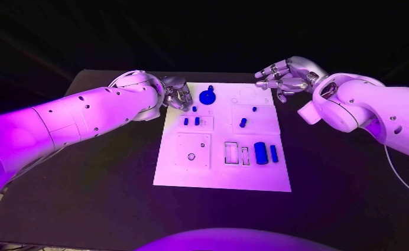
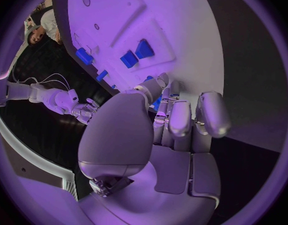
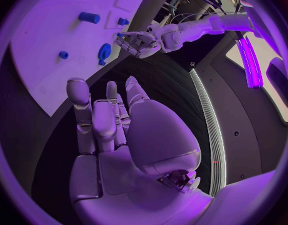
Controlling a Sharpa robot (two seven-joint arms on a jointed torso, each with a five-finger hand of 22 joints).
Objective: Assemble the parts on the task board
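Note:
The white task board (image 1: 221,171) lies mid-table. A round blue knob (image 1: 207,96) sits near its far edge, several small blue pegs (image 1: 197,121) stand below it, and two blue cylinders (image 1: 260,152) lie at the near right. My left hand (image 1: 175,93) hovers at the board's far left corner with its fingers curled together and nothing in them. My right hand (image 1: 285,77) hangs beyond the far right corner, fingers loosely bent and empty. The left wrist view shows the left hand (image 2: 175,120) over the board (image 2: 181,25) with blue parts (image 2: 144,49) ahead. The right wrist view shows the right hand (image 3: 106,120), the knob (image 3: 105,51) and the left hand (image 3: 138,42).
The black table (image 1: 102,192) surrounds the board. Several recessed outlines (image 1: 194,150) mark the board's near left and a slot frame (image 1: 231,152) stands beside the cylinders. Both white forearms (image 1: 77,121) reach in from the sides.

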